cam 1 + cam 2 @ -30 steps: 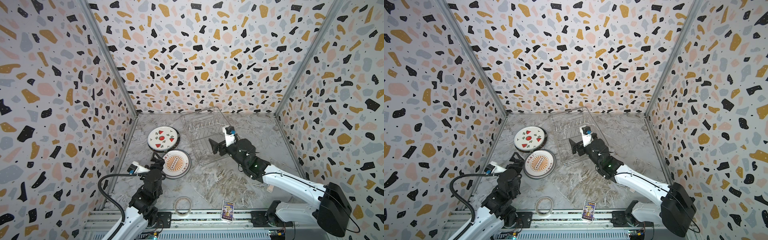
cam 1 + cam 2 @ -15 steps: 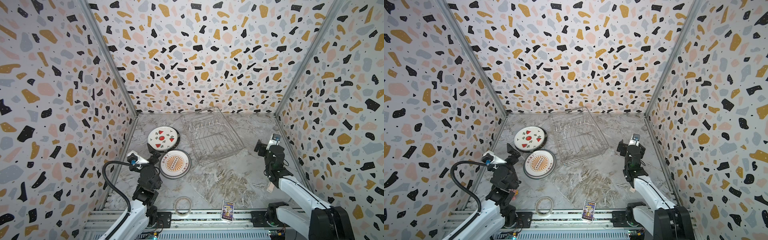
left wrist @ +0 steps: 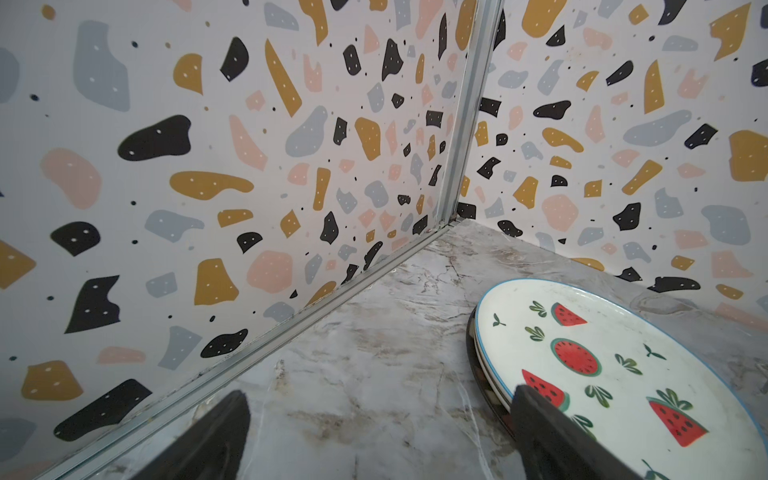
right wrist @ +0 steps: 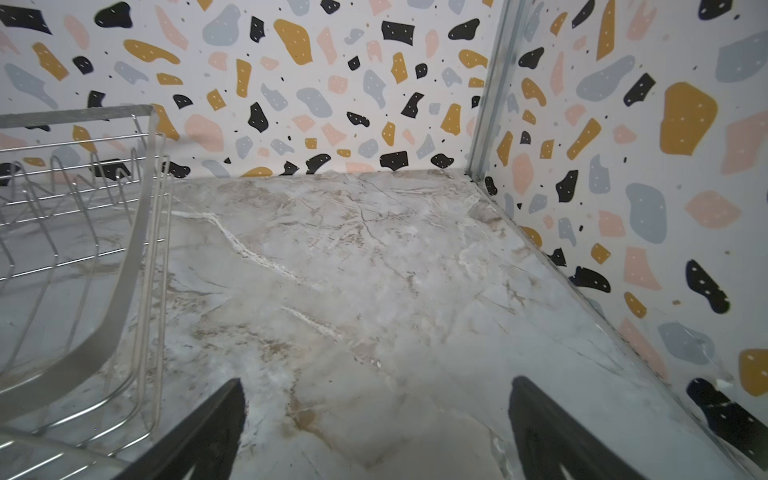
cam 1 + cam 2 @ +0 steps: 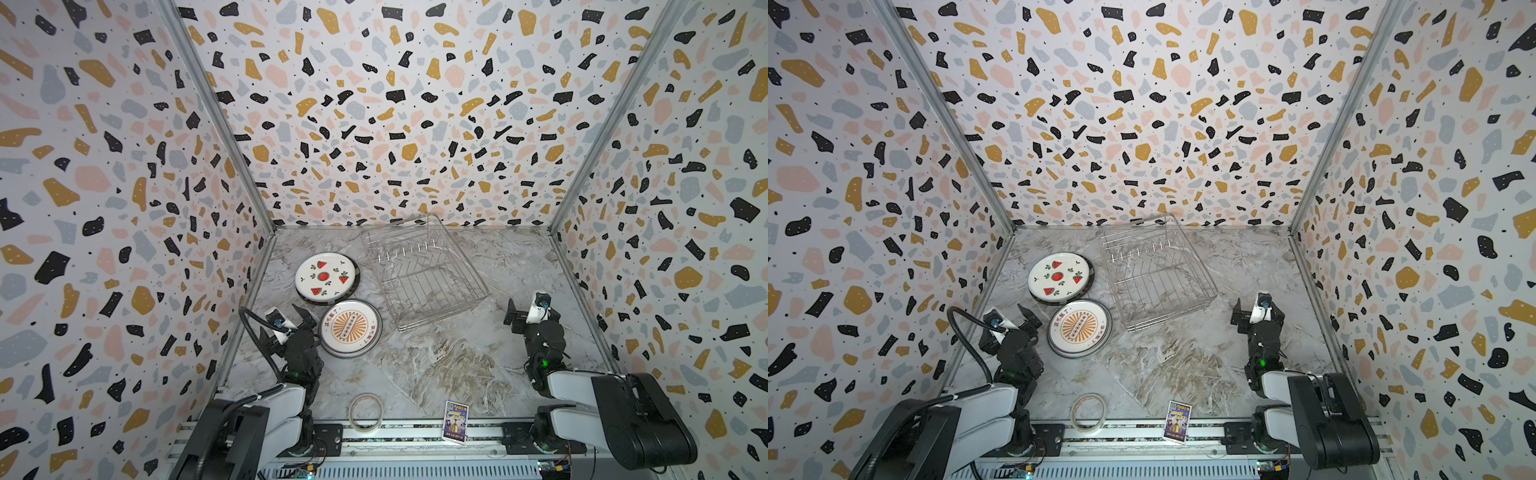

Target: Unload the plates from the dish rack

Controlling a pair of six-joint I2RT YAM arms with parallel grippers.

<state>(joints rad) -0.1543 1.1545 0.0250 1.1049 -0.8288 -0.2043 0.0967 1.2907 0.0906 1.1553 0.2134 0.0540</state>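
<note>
The dish rack [image 5: 424, 274] [image 5: 1156, 274], a silver wire basket, sits at the back middle of the marble table with no plates in it. The plates lie to its left in two low stacks: a watermelon plate [image 5: 326, 276] [image 5: 1060, 276] on top of one, an orange sunburst plate [image 5: 350, 328] [image 5: 1079, 328] on top of the other. My left gripper [image 5: 284, 328] [image 5: 1009, 328] is open and empty, just left of the sunburst stack. In the left wrist view the left gripper [image 3: 380, 395] points at bare table beside the watermelon plate [image 3: 623, 353]. My right gripper [image 5: 532, 311] [image 5: 1257, 313] [image 4: 376, 384] is open and empty, right of the rack [image 4: 83, 208].
A beige tape ring [image 5: 365, 411] [image 5: 1088, 410] and a small printed card [image 5: 456, 419] [image 5: 1177, 419] lie at the front edge by the rail. Terrazzo-patterned walls close in the table on the left, back and right.
My right arm has drawn back from over the rack to the right side of the table. My left arm has pulled back a little from the sunburst plate. Both grippers stayed open.
</note>
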